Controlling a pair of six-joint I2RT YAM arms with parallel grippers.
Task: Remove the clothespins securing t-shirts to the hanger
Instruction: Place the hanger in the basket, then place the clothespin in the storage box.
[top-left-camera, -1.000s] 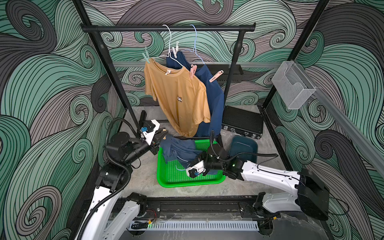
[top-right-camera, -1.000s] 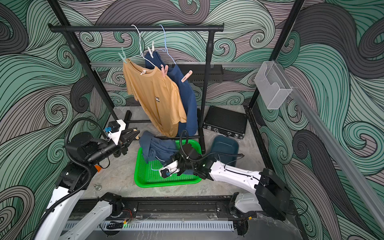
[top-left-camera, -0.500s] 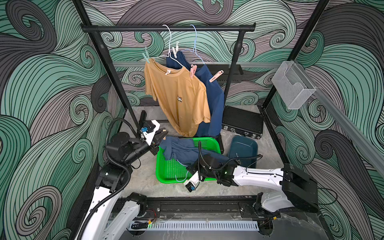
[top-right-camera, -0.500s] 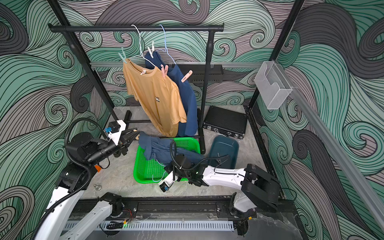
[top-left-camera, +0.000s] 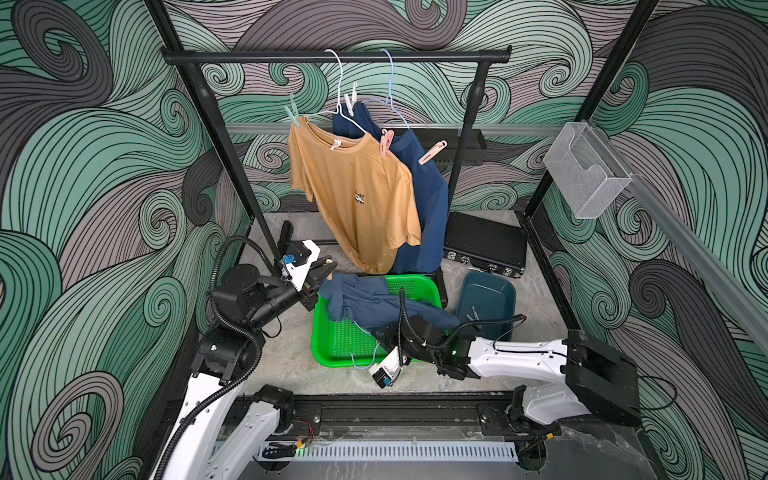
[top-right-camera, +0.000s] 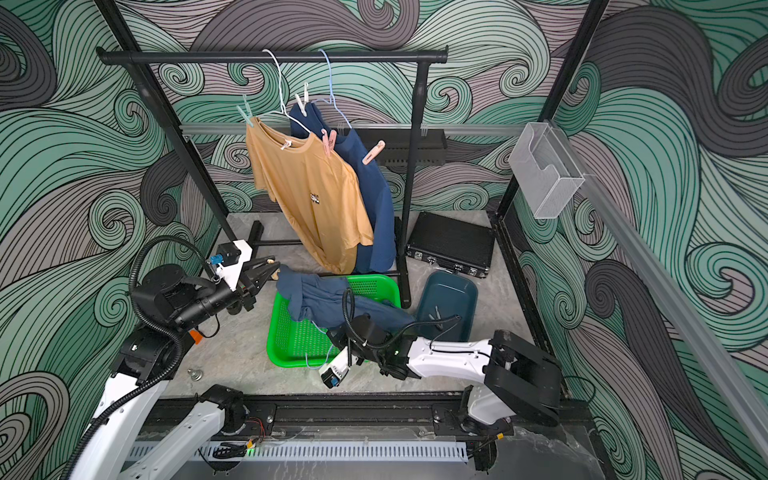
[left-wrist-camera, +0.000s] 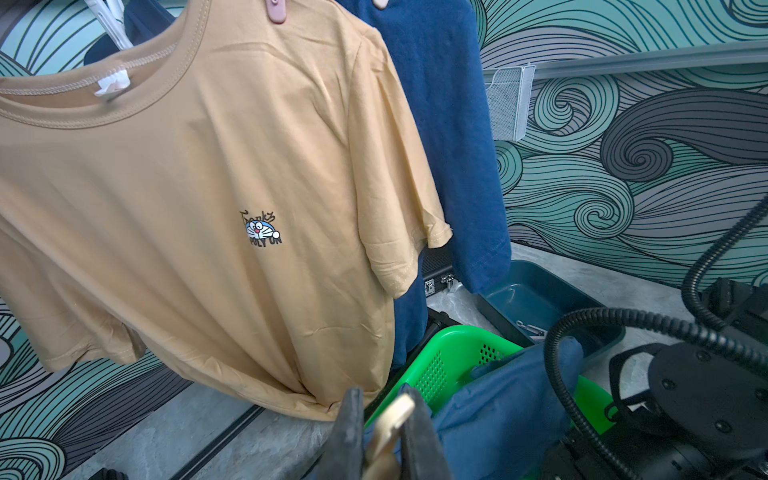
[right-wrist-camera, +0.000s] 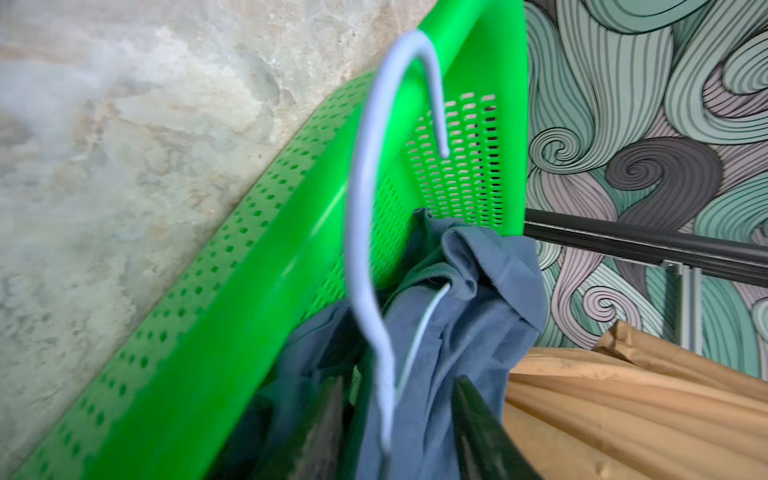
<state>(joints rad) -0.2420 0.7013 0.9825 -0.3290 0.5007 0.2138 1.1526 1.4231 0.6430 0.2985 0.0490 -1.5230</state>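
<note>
One clothespin (left-wrist-camera: 395, 415) sits pinched in the left gripper (left-wrist-camera: 380, 399) off the green basket's (top-left-camera: 345, 338) far corner; the right gripper (right-wrist-camera: 399, 384), seemingly spread, straddles the hanger (right-wrist-camera: 365, 208) at the near rim.

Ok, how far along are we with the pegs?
Done: the blue shirt lies with its hanger in the green basket, and some pegs sit in the teal bin. In hand: the left gripper is shut on a cream peg; the right gripper is open around the hanger wire. Left: four pegs on the hanging shirts, mint and pink on the tan shirt, white and peach on the navy shirt.
</note>
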